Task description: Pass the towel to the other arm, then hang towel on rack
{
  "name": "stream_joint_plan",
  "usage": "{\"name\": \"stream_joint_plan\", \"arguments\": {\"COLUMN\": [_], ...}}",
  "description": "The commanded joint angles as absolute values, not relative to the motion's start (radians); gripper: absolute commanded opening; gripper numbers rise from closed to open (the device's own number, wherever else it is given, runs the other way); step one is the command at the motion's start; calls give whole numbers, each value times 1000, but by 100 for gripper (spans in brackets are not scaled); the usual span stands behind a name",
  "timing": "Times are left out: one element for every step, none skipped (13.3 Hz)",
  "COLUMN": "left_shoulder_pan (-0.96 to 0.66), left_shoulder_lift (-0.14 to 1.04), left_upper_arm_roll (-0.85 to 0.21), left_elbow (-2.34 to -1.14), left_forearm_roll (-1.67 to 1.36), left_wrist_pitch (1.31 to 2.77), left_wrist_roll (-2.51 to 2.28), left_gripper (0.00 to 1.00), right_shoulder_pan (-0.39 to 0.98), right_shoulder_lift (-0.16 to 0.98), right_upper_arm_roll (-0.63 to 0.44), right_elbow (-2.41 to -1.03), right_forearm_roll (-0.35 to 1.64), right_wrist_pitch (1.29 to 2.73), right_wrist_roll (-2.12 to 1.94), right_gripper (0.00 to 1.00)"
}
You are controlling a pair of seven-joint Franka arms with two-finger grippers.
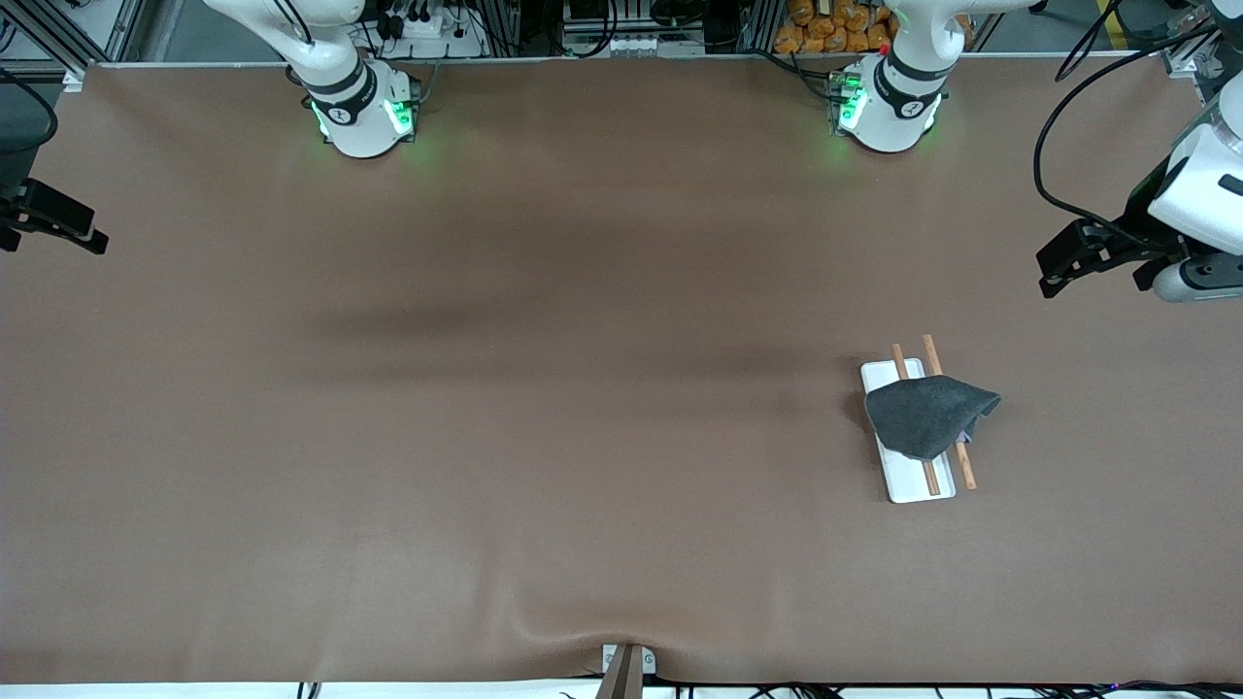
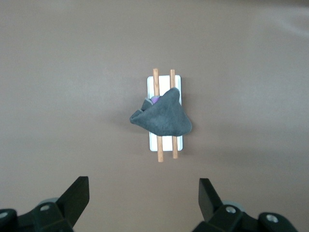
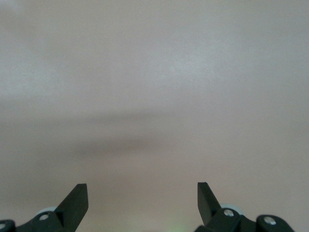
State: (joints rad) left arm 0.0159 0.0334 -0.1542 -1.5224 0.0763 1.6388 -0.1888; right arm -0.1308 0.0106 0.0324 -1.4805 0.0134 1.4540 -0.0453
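The towel (image 1: 927, 416) is a small dark grey cloth, bunched into a rough triangle and draped across the two rods of the rack (image 1: 908, 476). It covers the middle of both rods, with one corner hanging past the rack's edge toward the left arm's end of the bench. The rack is a flat white rectangular base with two thin brown wooden rods running lengthwise, slightly angled on the bench. From the left wrist view, the towel (image 2: 164, 118) hides most of the rack (image 2: 165, 143).
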Motion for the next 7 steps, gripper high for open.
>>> {"name": "stream_joint_plan", "arguments": {"left_shoulder_pan": [20,18,17,17,17,17,15], "left_shoulder_lift": [-2,-8,-9,-12,-17,-20,-21], "left_upper_arm_roll": [-152,-152,-152,-149,-138,-127,-115], "left_elbow": [-1545,-1545,-1545,-1548,-1554,-1558,-1557], "left_forearm_roll": [52,52,52,51,34,14,8], "left_wrist_pitch": [1603,1597,1595,1594,1594,1589,1585], "left_wrist_roll": [-163,-163,-163,-163,-149,-124,-111], "left_gripper": [100,100,100,100,100,100,100], "right_shoulder_pan": [-143,-143,-143,-144,-146,-146,-146], "right_shoulder_lift": [17,17,17,17,15,15,15], "right_upper_arm_roll": [41,41,41,41,41,41,41], "right_elbow": [-1468,-1468,-1468,-1468,-1468,-1468,-1468], "right_forearm_roll": [26,28,26,26,25,25,25], "right_wrist_pitch": [1453,1453,1453,1453,1453,1451,1451], "right_wrist_roll": [-52,-52,-52,-52,-52,-52,-52], "right_gripper": [100,100,100,100,100,100,100]}}
